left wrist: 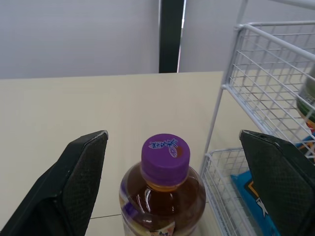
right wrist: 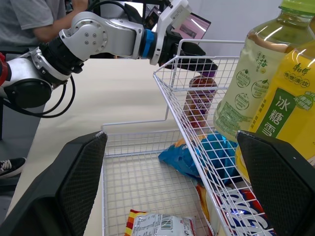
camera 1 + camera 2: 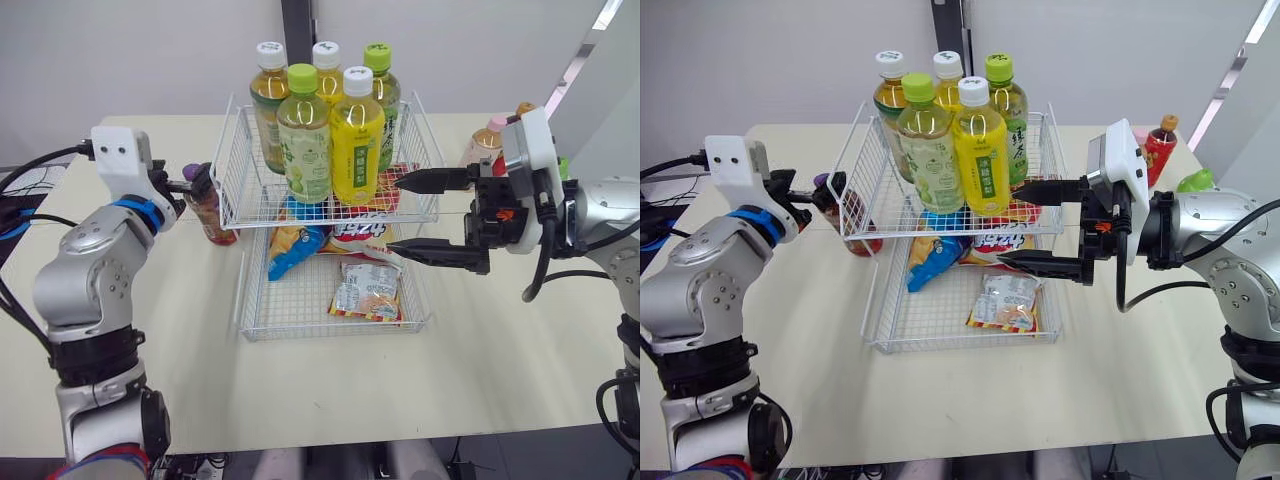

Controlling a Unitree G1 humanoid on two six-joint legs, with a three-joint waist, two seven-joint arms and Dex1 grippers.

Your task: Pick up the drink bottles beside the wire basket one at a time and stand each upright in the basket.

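A brown drink bottle with a purple cap (image 3: 207, 206) stands upright on the table just left of the white two-tier wire basket (image 3: 237, 165). My left gripper (image 3: 190, 185) is open at cap height, one finger on each side of the bottle (image 1: 162, 189), not touching it. Several green and yellow tea bottles (image 3: 330, 130) stand upright on the basket's upper shelf. My right gripper (image 3: 394, 214) is open at the basket's right side, holding nothing, its fingertips reaching in beside the yellow bottle (image 2: 283, 118).
Snack packets (image 3: 365, 292) and a blue bag (image 3: 290, 250) lie in the basket's lower tray. A pink-capped bottle (image 3: 486, 141) and a red bottle (image 3: 1157, 147) stand on the table behind my right arm. A person (image 2: 34, 19) sits beyond the table's left side.
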